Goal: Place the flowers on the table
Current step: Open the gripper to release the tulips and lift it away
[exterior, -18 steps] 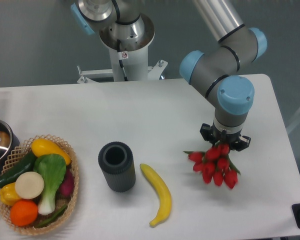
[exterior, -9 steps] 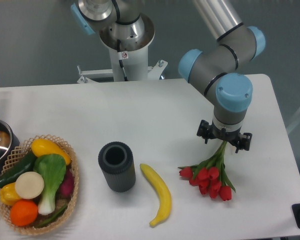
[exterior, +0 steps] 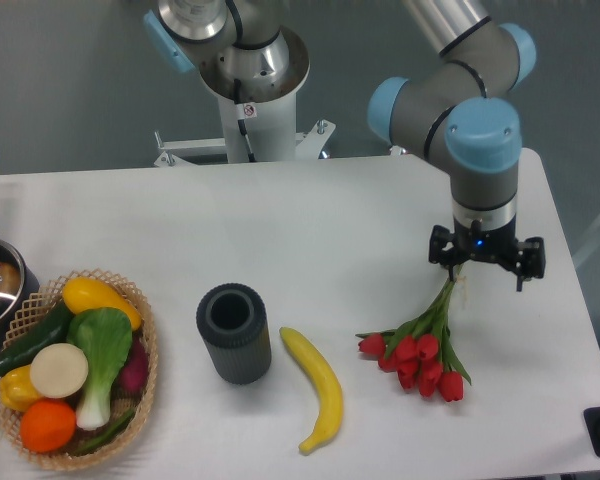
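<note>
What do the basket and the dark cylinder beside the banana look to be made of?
The basket looks like woven wicker, tan and matte: an open lattice shows along its rim. The dark cylinder seems to be rubber or foam, though matte plastic is possible: it is dull charcoal, with fine ribs around its wall and no shine.

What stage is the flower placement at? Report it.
Done: the flowers lie flat on the table, right of the banana. In hand: nothing visibly; the end effector sits over the stem ends, its grip unclear from above. Left: clearing the arm away.
</note>
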You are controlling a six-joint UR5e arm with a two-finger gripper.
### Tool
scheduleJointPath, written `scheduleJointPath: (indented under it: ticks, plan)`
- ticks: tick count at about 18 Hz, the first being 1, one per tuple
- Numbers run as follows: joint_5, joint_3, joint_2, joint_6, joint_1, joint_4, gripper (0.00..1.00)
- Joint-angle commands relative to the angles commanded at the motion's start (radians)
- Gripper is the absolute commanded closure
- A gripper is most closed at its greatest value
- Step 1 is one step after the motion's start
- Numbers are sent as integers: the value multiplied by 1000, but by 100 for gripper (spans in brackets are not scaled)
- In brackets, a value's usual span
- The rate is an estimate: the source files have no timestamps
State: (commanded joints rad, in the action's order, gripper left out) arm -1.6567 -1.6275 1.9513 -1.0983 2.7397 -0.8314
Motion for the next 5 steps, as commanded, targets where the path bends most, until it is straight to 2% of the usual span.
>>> scheduleJointPath:
  ticks: [5]
  plan:
    - [0, -20, 0, -2, 6, 0, 0]
